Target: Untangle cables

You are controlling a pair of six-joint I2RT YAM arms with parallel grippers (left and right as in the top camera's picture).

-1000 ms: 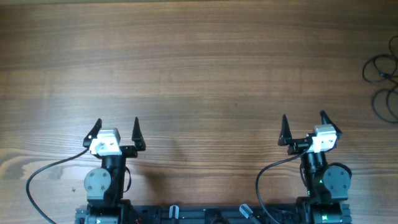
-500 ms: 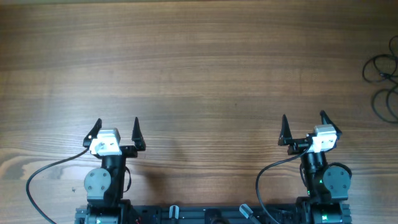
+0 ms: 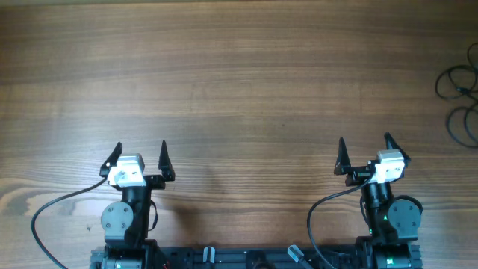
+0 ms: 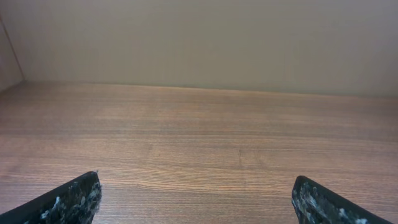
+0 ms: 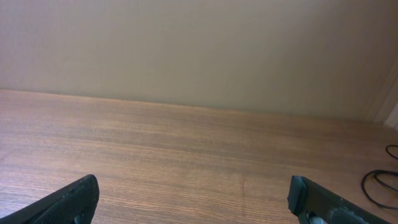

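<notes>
The cables [image 3: 459, 93] are thin black wires in loose loops at the far right edge of the wooden table, partly cut off by the frame. A bit of them shows at the right edge of the right wrist view [image 5: 379, 183]. My left gripper [image 3: 140, 152] is open and empty near the front left, far from the cables. In its wrist view the fingers [image 4: 196, 199] stand wide apart over bare wood. My right gripper [image 3: 364, 144] is open and empty near the front right, well left of and nearer than the cables. Its fingers [image 5: 193, 199] also stand wide apart.
The wooden table [image 3: 239, 90] runs to a plain beige wall [image 4: 199, 37] at the back. Thick black arm cables [image 3: 52, 205] curve beside each arm base at the front edge.
</notes>
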